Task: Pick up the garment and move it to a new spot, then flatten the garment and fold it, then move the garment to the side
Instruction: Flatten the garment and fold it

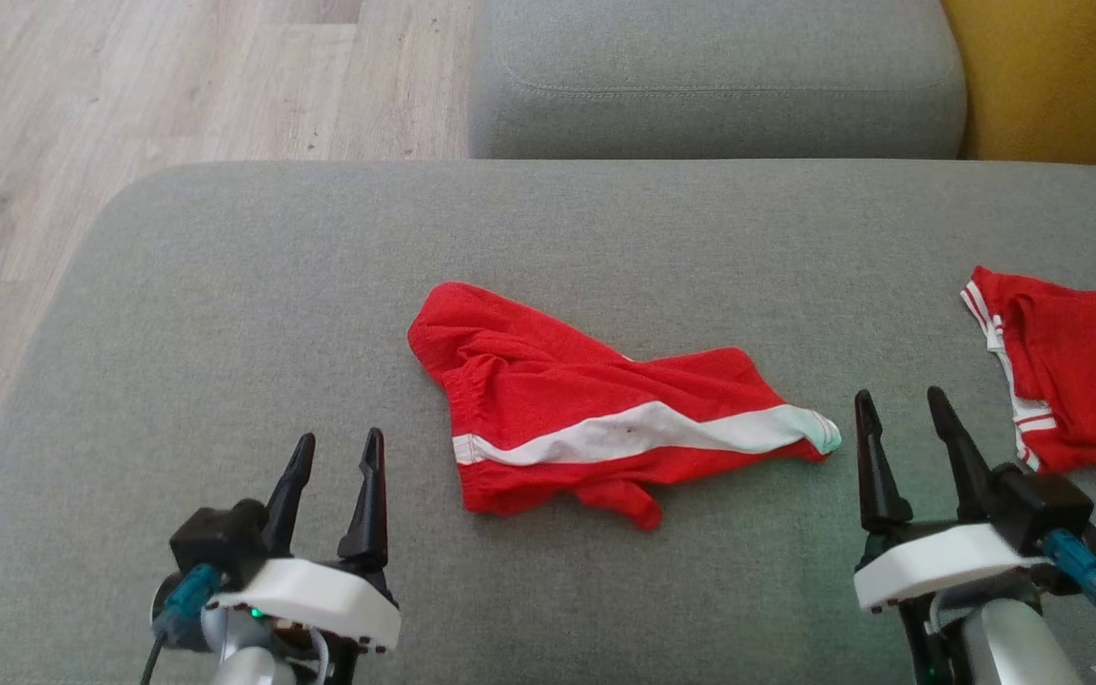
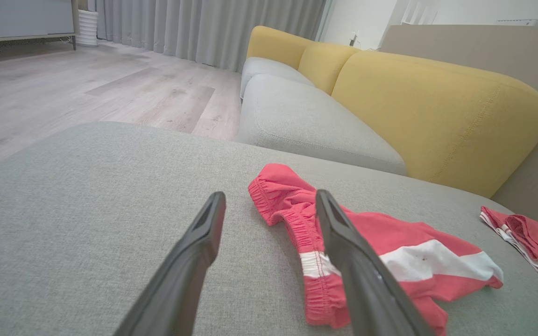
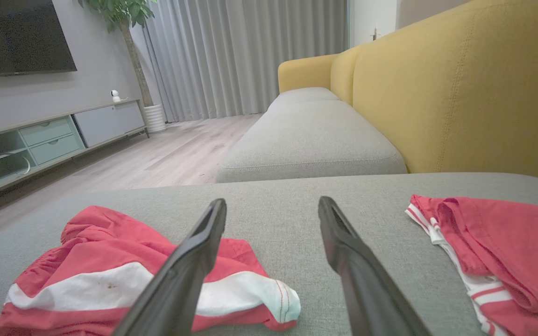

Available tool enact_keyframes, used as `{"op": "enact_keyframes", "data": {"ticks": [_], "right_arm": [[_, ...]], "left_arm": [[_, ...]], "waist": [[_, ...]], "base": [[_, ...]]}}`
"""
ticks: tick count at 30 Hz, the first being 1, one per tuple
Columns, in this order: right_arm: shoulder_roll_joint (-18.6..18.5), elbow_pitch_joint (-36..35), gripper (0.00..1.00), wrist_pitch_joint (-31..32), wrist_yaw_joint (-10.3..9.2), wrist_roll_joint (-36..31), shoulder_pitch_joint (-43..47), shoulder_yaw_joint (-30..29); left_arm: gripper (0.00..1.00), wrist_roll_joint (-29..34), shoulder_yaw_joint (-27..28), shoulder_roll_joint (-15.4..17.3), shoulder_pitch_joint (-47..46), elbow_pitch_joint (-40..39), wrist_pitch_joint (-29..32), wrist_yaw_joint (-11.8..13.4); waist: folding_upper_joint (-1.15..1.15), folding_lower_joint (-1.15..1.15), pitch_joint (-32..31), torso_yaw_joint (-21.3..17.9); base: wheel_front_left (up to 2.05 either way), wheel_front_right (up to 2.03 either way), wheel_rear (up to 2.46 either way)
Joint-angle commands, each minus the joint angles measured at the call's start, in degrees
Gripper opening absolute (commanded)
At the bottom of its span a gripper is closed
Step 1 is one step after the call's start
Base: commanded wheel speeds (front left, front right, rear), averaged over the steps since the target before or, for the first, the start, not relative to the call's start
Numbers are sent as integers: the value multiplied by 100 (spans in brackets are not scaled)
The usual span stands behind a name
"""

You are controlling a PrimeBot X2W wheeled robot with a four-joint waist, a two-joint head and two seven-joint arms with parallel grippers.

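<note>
A crumpled red garment point(image 1: 586, 409) with a white band lies in the middle of the grey cushion point(image 1: 225, 314); its elastic waistband faces left. It also shows as the red garment point(image 2: 390, 252) in the left wrist view and the red garment point(image 3: 101, 275) in the right wrist view. My left gripper point(image 1: 339, 466) hovers open near the garment's lower left, empty. Just right of the garment's white tip stands my right gripper point(image 1: 900, 419), open and holding nothing. My left gripper point(image 2: 271, 205) and right gripper point(image 3: 272, 210) both point over the cushion.
A second red piece of clothing point(image 1: 1071, 362) with white stripes lies at the cushion's right edge. Beyond are another grey seat cushion point(image 1: 710, 76), a yellow sofa back point(image 1: 1052, 76) and wooden floor point(image 1: 129, 95) to the left.
</note>
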Motion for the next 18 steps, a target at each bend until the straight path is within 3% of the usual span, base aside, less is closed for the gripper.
{"op": "enact_keyframes", "data": {"ticks": [1, 18], "right_arm": [[-15, -151, 100, -9, 37, 44, -126, 166], [-15, -101, 100, 95, 37, 112, -190, 286]], "left_arm": [[100, -3, 174, 6, -175, -156, -70, -23], [100, 29, 149, 6, -200, -108, -70, -36]], "waist": [[0, 0, -4, 2], [0, 0, 76, -14]], "base": [[0, 0, 0], [0, 0, 0]]}}
